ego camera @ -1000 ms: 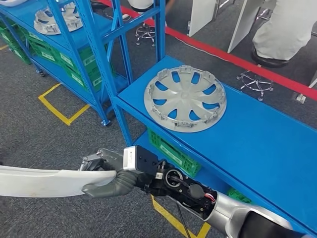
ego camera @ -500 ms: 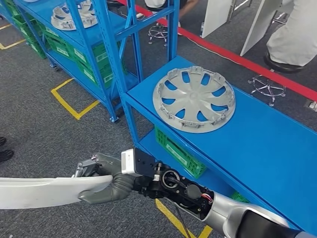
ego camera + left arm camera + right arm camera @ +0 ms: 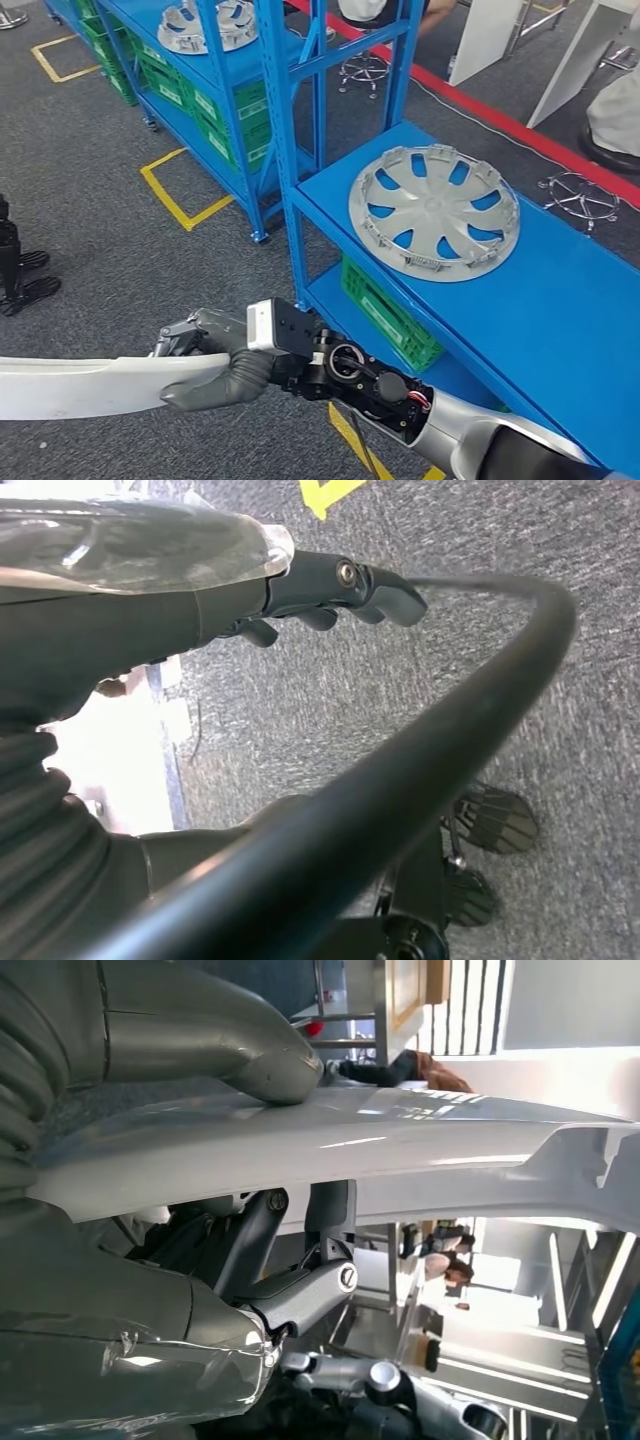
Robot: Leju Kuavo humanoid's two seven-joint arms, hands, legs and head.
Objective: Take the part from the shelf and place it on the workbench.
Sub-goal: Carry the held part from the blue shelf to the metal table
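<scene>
Grey carpet floor (image 3: 98, 250) marked with yellow tape lines (image 3: 181, 205) surrounds blue shelving in the head view. On the near blue shelf (image 3: 573, 300) a silver wheel cover (image 3: 434, 212) lies flat, with green crates (image 3: 389, 315) on the level beneath; a second wheel cover (image 3: 198, 25) lies on the far shelf unit (image 3: 226, 70). A red floor stripe (image 3: 490, 112) runs behind the shelving. Low in this view the right hand (image 3: 219, 360) grips the white part (image 3: 98, 385), a long flat panel; thumb below and fingers above clamp its near end. The part's long axis runs roughly level across the view, pointing away from the hand toward the robot's left side, and it is carried over the floor, well apart from the shelves. In the left wrist view the left hand (image 3: 332, 590) hangs over the carpet with its dark fingers (image 3: 377, 588) extended and holding nothing; a black cable (image 3: 453, 710) arcs across in front. In the right wrist view the right hand (image 3: 226, 1050) presses its grey thumb (image 3: 264, 1060) on one face of the white part (image 3: 423, 1150) while dark and silver fingers (image 3: 302, 1290) bear on the opposite face; the part extends lengthwise away from the hand toward a bright, blurred background.
</scene>
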